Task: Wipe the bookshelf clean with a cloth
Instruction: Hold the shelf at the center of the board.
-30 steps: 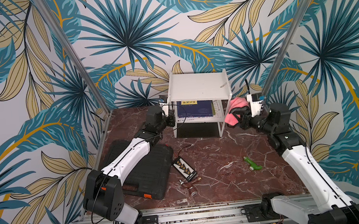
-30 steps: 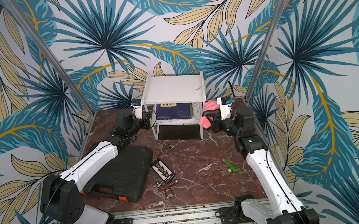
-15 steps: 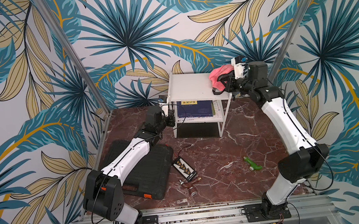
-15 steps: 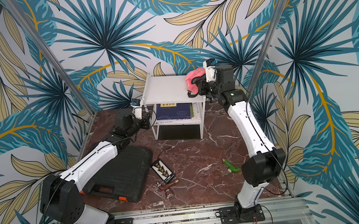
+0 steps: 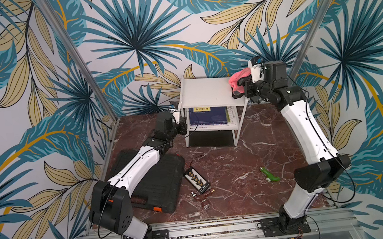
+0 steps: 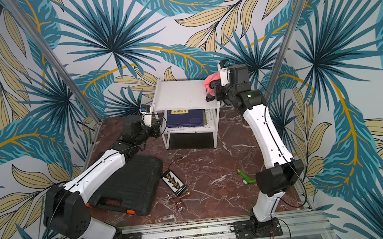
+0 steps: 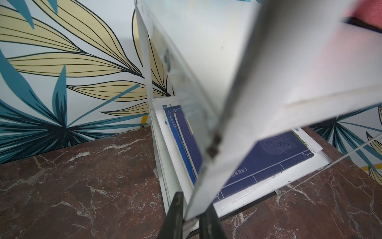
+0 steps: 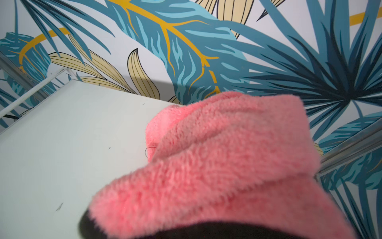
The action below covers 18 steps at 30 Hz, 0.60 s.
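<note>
At the left gripper [image 5: 182, 126]: closed on a thin white upright of the bookshelf [image 5: 207, 91], at the corner nearest this gripper and level with the lower tier. From the left wrist, one dark finger [image 7: 174, 213] on each side of that upright, both touching it. Just beyond the fingers, on the lower tier: blue books [image 7: 258, 161], stacked flat. Above the fingers: top shelf rail and upper surface, blurred.

At the right gripper [image 5: 245, 87]: closed on the cloth [image 5: 238, 81], bunched into a pink wad. Fingertips hidden by the wad in every view. Positioned over the top shelf edge nearest this gripper; touching the surface or just clear of it, not determinable. Ahead of the gripper, past the wad: bare white top shelf with a few small dark specks [image 8: 59, 207].

Well below and behind the right gripper, on the marble table [image 5: 238, 158]: green toy [image 5: 269, 174]. Behind the left gripper, under its arm: black ribbed case [image 5: 163, 188].
</note>
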Tool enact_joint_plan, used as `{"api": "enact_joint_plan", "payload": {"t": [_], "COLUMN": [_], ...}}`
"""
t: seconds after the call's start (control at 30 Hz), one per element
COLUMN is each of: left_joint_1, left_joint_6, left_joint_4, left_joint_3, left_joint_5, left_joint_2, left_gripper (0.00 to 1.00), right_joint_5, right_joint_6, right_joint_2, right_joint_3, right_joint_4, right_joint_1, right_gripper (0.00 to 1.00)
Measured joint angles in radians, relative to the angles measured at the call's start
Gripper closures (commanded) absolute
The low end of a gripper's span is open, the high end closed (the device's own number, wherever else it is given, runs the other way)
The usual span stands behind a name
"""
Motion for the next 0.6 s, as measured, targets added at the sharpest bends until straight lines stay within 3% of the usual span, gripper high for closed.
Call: {"api": "enact_joint_plan", "payload": {"t": [0.2, 0.23, 0.6], "left_joint_1": [0.001, 0.001, 0.003], "left_joint_6": [0.002, 0.002, 0.006], "left_joint_4": [0.001, 0.001, -0.002], "left_joint_3": [0.0, 0.001, 0.005], "left_joint_5": [0.007, 0.007, 0.014], "left_joint_2": [0.002, 0.003, 0.005], "left_gripper": [1.0, 1.0, 1.0], "right_joint_5": [0.047, 0.047, -0.024], "right_joint_6": [-0.035, -0.035, -0.084], "right_joint_2": [0.513, 0.56, 0.504], "right_joint_3": [0.754, 0.824, 0.928], "right_joint_4": [-0.165, -0.166, -0.486], "right_joint_1": [-0.012, -0.013, -0.02], "right_gripper": [1.0, 1.0, 1.0]}}
